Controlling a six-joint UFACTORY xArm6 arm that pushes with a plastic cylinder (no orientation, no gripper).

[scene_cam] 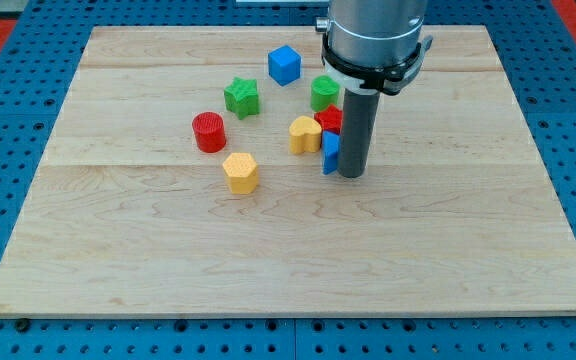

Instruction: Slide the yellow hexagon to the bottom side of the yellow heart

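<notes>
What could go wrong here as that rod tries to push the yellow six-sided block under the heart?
My tip sits right of the blue block, far from the hexagon. Crossing over, it may knock the blue block or heart. A push from the left could overshoot.

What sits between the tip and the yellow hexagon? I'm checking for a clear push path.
In the camera view, a blue block sits beside my tip; bare board runs on to the yellow hexagon.
</notes>
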